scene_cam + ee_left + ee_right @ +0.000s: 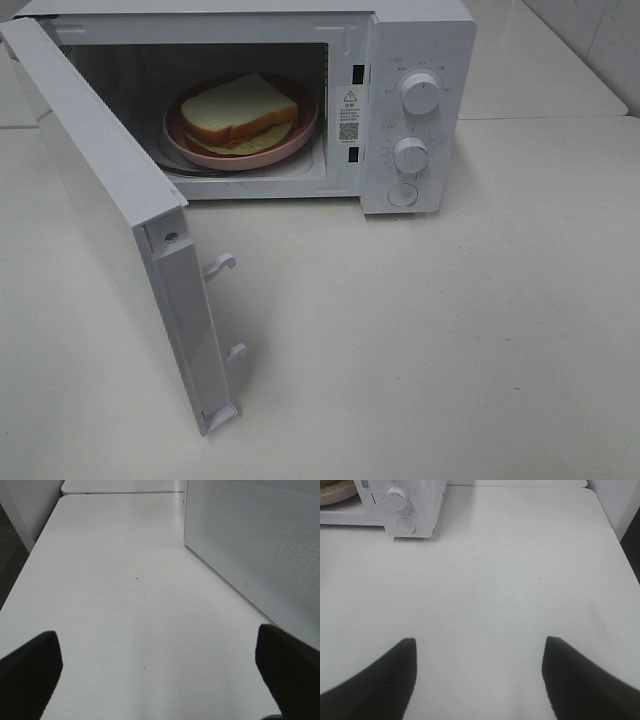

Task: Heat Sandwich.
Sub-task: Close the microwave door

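Observation:
The sandwich (pixel 240 112), white bread with tan crust and pale filling, lies on a round pink plate (pixel 300 137) inside the white microwave (pixel 420 60), whose door (pixel 110 220) hangs wide open to the left. Neither arm shows in the exterior high view. In the left wrist view my left gripper (pixel 157 667) stands open over bare table, with the door's perforated outer face (pixel 260 545) beside it. My right gripper (pixel 479 672) is open with nothing between its fingers, well back from the microwave's knobs (pixel 397 497); a sliver of the pink plate (pixel 335 497) shows.
The white table (pixel 450 340) stretches in front of and to the right of the microwave. The open door juts toward the front left, its latch hooks (pixel 220 265) sticking out. A table seam runs behind the microwave.

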